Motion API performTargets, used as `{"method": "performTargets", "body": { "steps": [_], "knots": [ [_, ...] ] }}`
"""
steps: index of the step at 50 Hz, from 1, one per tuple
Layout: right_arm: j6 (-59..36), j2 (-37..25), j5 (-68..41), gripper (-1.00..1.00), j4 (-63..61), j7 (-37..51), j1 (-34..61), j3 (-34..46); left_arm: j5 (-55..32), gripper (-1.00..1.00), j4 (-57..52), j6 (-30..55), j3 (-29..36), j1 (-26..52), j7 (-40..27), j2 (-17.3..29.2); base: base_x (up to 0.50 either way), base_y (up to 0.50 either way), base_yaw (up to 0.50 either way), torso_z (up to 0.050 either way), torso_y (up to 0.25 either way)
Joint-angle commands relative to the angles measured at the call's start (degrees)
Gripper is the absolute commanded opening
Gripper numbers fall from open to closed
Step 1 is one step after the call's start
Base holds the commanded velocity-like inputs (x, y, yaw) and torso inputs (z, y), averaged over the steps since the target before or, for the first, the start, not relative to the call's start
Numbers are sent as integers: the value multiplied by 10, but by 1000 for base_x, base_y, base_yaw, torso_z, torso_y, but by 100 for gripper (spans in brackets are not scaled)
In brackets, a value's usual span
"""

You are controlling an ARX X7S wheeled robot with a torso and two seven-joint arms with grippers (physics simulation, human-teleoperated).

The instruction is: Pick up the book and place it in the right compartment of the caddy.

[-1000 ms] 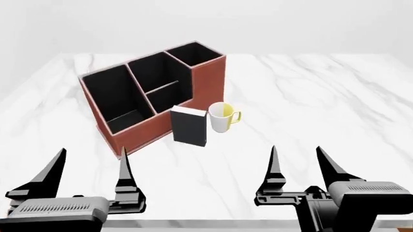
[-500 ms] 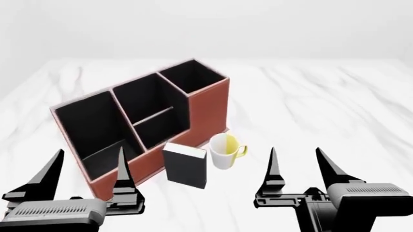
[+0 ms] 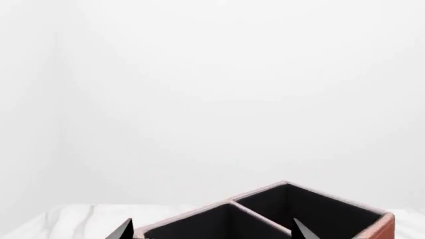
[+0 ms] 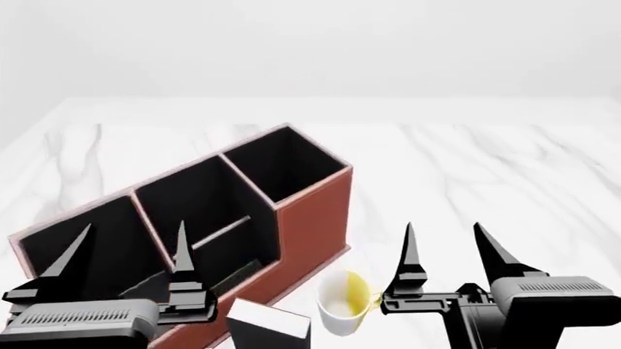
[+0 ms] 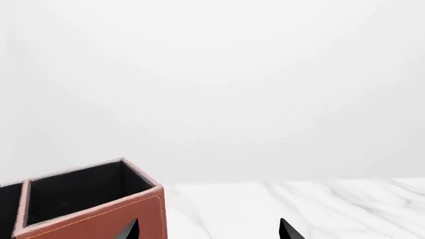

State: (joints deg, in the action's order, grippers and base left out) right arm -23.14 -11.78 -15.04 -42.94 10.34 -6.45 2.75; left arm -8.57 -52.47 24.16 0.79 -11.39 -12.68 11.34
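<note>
The reddish-brown caddy (image 4: 313, 218) stands on the marble table, slanting from near left to far right. Its right compartment (image 4: 284, 169) is the tall square black well at the far end. The book (image 4: 264, 325) stands at the bottom edge of the head view, only its white page top and black cover showing, just in front of the caddy. My left gripper (image 4: 131, 249) is open and empty above the caddy's left sections. My right gripper (image 4: 444, 249) is open and empty, right of the book. The caddy also shows in the left wrist view (image 3: 371, 230) and the right wrist view (image 5: 126, 214).
A white-and-yellow mug (image 4: 345, 302) stands right of the book, close to my right gripper's left finger. The marble table (image 4: 505, 167) stretches far to the right and back. A plain pale wall lies behind.
The head view has closed in on the table: caddy, book and mug slid down and grew larger in the picture. Both grippers stay open at the same spots in the view.
</note>
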Motion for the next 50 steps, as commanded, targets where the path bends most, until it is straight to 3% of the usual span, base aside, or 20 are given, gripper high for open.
{"method": "performTargets", "body": {
  "steps": [1, 8, 24, 31, 50],
  "knots": [
    [10, -2, -5, 100, 4, 2, -2, 2, -4, 100, 2, 0, 2, 1, -6, 4, 500, 0, 0, 0, 0],
    [12, -6, -10, 100, 3, 1, -4, 3, -6, 100, 3, -1, 5, 1, -9, 6, 0, -36, 0, 0, 2],
    [18, -9, -20, 100, 5, 8, -3, 3, -9, 100, 3, -4, 9, 1, -15, 12, 0, -497, 0, 0, 0],
    [5, -11, -22, 100, 5, 22, 1, 4, -11, 100, 3, -5, 10, 1, -18, 15, 0, 0, 0, 0, 0],
    [15, -25, -8, 100, 13, 31, -1, 23, -12, 100, 3, -9, 18, -2, -25, 22, 0, 0, 485, 0, 0]
  ]
}}
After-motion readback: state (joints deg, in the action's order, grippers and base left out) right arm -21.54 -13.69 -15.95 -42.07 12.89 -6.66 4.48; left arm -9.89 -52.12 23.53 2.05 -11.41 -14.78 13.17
